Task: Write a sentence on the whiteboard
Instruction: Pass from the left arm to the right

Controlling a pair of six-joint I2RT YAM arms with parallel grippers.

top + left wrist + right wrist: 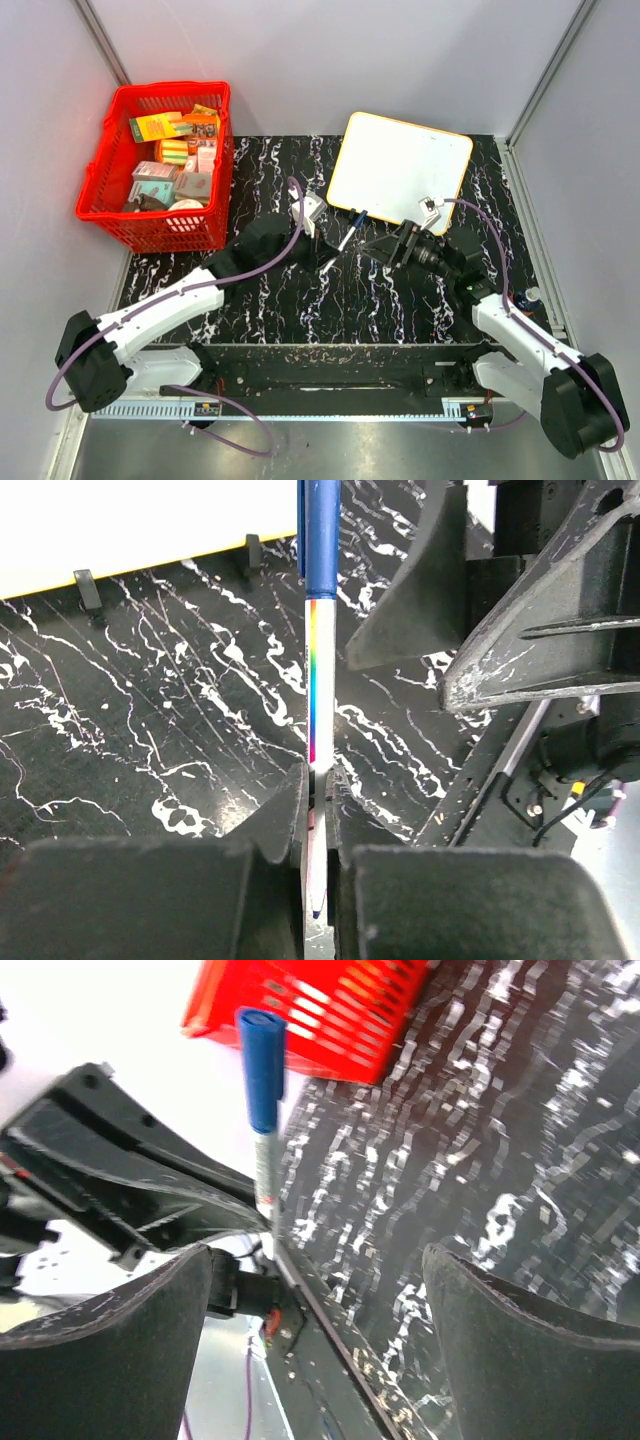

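Top: whiteboard [400, 170] lies flat, far right, no sentence visible. It looks light and stiff and may slide.

Left wrist: left gripper [318, 780] is clamped low on the marker [320, 680], which is slim and slick.

Right wrist: right gripper [318, 1260] has its jaws apart, facing the blue cap [262, 1065] — grip there.

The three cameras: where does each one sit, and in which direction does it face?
Top external: above and behind the bases, facing down at the table, whiteboard and red basket; left arm and right arm show.
Left wrist: on the left arm, facing along the left gripper, shut on the marker, toward the whiteboard's edge.
Right wrist: on the right arm, facing between the fingers of the open right gripper toward the marker and red basket.
Shared: all three see the marker.
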